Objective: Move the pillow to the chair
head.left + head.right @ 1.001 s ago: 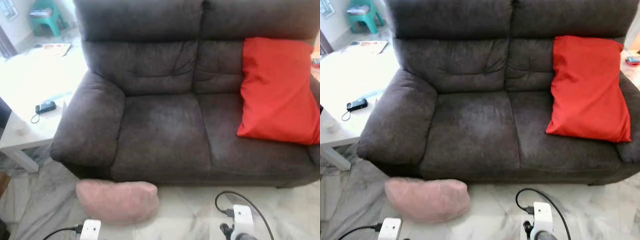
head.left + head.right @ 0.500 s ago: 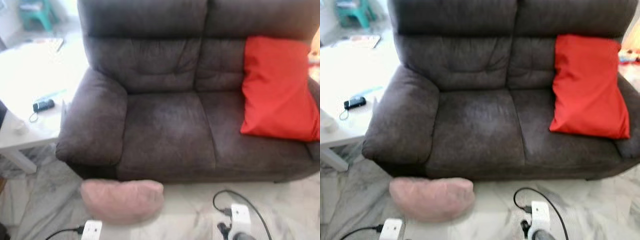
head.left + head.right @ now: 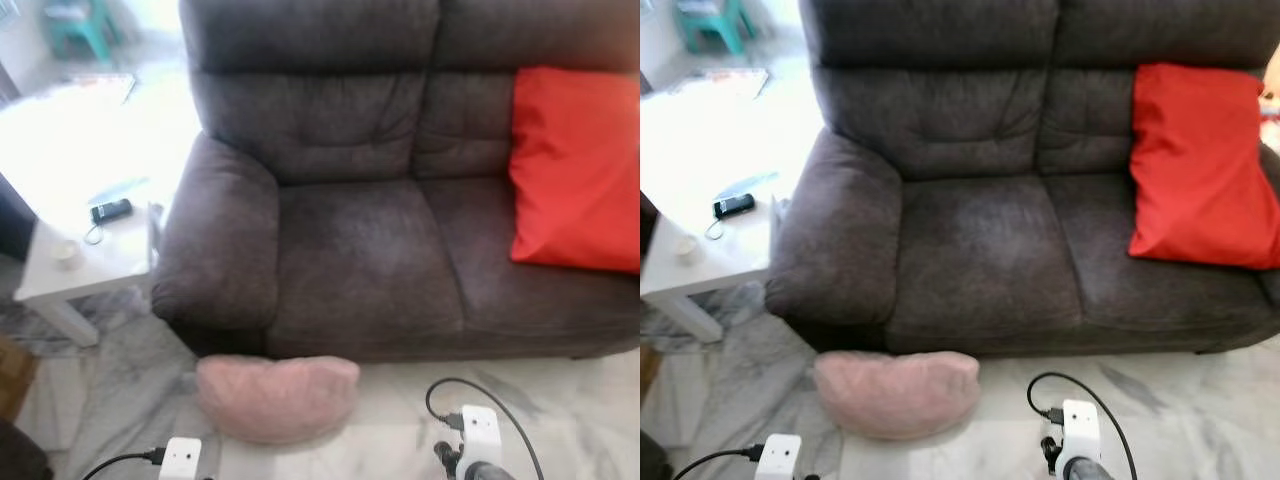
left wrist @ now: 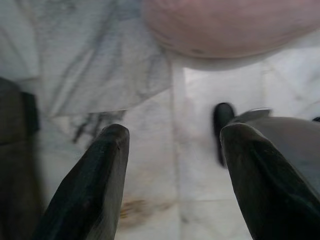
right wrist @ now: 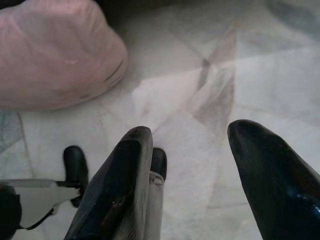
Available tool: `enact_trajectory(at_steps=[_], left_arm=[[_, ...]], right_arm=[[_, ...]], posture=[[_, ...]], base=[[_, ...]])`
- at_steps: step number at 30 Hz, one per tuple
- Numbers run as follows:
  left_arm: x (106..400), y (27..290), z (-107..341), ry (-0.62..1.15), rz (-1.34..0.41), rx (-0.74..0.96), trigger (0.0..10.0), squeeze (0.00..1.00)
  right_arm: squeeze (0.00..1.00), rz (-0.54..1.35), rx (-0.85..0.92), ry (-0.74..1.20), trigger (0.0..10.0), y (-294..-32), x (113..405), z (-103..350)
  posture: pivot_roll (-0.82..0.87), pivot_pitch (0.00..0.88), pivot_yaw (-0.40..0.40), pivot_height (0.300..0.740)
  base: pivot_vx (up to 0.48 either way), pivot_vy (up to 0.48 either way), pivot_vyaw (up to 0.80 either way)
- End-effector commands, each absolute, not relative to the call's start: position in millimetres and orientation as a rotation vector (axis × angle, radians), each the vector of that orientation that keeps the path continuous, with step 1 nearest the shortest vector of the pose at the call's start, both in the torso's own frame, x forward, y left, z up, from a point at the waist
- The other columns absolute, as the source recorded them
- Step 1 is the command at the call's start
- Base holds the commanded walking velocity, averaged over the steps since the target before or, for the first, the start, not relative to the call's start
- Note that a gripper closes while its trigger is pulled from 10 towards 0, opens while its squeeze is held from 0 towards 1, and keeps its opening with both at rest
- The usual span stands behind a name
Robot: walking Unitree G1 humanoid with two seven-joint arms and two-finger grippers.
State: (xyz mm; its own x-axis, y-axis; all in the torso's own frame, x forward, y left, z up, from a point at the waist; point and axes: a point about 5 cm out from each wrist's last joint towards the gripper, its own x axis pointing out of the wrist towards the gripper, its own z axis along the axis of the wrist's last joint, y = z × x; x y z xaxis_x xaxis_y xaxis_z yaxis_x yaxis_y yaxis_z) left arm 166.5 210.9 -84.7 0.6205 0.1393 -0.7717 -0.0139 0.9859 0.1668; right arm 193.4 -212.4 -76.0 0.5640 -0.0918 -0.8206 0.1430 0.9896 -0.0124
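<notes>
A pink pillow [image 3: 275, 397] lies on the marble floor, against the front of the dark grey sofa [image 3: 350, 250] below its left seat. Both arms hang low on the near side of the pillow. In the eye views, the white wrist modules of the left arm [image 3: 180, 460] and right arm [image 3: 478, 440] sit at the bottom edge. My left gripper [image 4: 175, 135] is open over bare floor, with the pillow [image 4: 230, 25] a short way beyond its fingertips. My right gripper [image 5: 192, 130] is also open over the floor, the pillow [image 5: 55, 50] ahead and to one side.
A red pillow [image 3: 575, 165] leans on the sofa's right seat. A white side table [image 3: 90, 230] with a black phone [image 3: 110, 211] stands left of the sofa arm. A teal stool [image 3: 70, 20] is at the far back left. Cables loop from both wrists.
The scene beyond the arms has shifted to the right, so the camera has turned left. The pillow and sofa hold the same places relative to each other, but the arms have moved left relative to them.
</notes>
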Motion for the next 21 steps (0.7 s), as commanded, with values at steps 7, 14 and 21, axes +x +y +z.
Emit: enact_trajectory(at_steps=[7, 14, 21], left_arm=[[156.1, 210.6, -89.1, 0.923, 0.080, 0.134, 10.0, 0.00], [159.6, 206.7, -89.2, 0.934, 0.078, 0.137, 10.0, 0.00], [158.9, 204.7, -89.5, 0.928, 0.066, 0.130, 10.0, 0.00]], right_arm=[[0.00, -0.154, 0.054, 0.991, 10.0, -218.4, 182.8, -80.1], [0.00, -0.150, 0.051, 0.991, 10.0, -218.6, 182.7, -80.1], [0.00, -0.140, 0.048, 0.980, 10.0, -218.5, 183.4, -79.6]], posture=[[0.07, 0.101, 0.001, 0.740], [0.07, 0.101, 0.001, 0.740], [0.07, 0.101, 0.002, 0.740]], base=[[0.000, 0.312, 0.00], [0.000, 0.317, 0.00], [0.000, 0.046, 0.00]])
